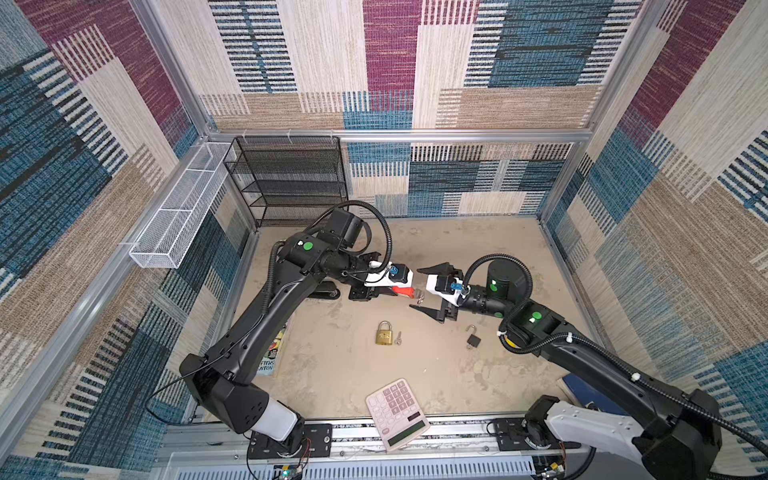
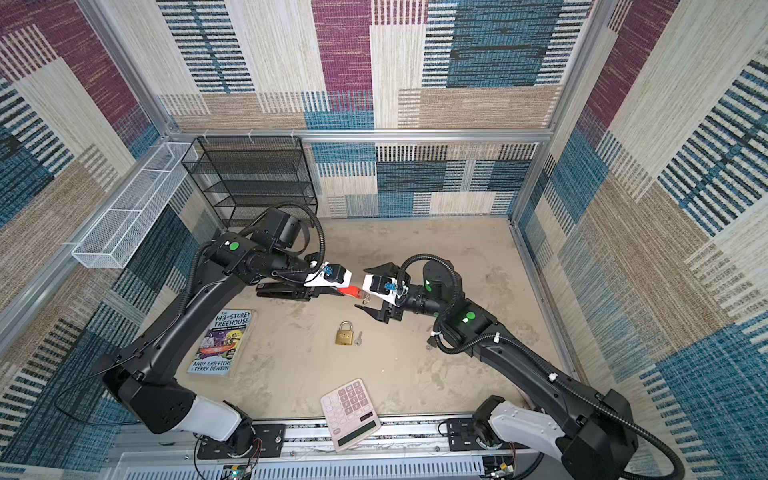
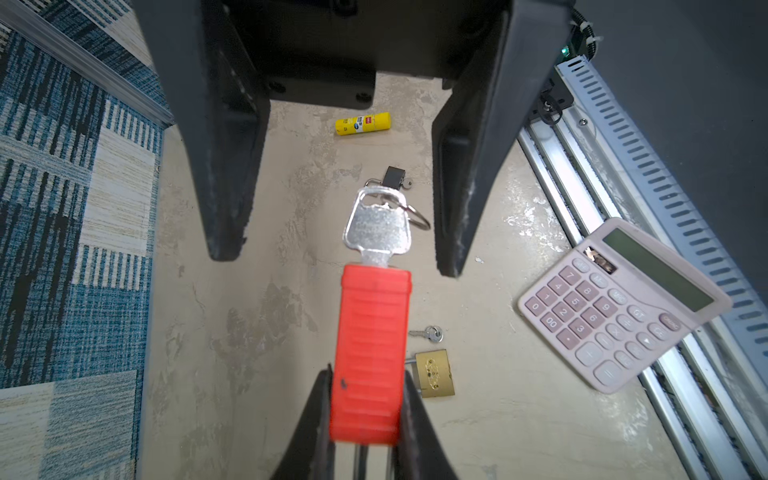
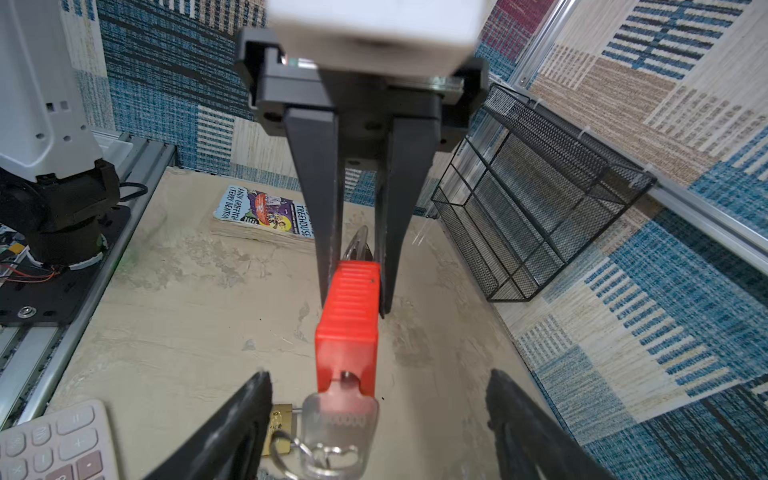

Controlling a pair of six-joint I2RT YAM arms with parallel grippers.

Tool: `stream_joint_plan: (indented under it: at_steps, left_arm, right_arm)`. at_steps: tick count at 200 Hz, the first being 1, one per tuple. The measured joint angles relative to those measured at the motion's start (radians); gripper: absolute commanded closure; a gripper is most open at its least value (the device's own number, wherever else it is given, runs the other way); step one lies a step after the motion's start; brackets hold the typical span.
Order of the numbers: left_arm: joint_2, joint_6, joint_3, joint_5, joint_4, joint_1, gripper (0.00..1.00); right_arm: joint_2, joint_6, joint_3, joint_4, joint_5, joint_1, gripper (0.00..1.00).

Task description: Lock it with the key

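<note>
Clamped in my left gripper, mid-frame in both top views, the red padlock offers its seated key to my right gripper, spread wide astride it, ready to turn.

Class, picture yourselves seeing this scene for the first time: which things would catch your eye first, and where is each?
The bright red ribbed plastic padlock stands out, clamped in mid-air by the left gripper, a flat silver key in its end. The right gripper faces it, jaws wide on either side of the key. Below, a brass padlock lies on the sandy tabletop.
</note>
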Motion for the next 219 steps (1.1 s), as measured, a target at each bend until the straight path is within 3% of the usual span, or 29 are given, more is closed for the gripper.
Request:
stream_joint_plan:
  at_steps: [48,171,219]
  left_arm:
    - [-0.01,-0.002,-0.013,-0.001,-0.005,0.004,1.0]
    - [-0.011,-0.002,-0.014,0.0,-0.005,0.011,1.0]
    - [-0.011,-0.003,-0.014,0.0,-0.006,0.013,1.0]
  right_arm:
    - [0.043,0.014,0.027,0.027,-0.022,0.014,0.43]
    - [0.084,0.031,0.05,0.005,-0.06,0.023,0.64]
    - [0.092,0.034,0.051,-0.003,-0.067,0.024,0.8]
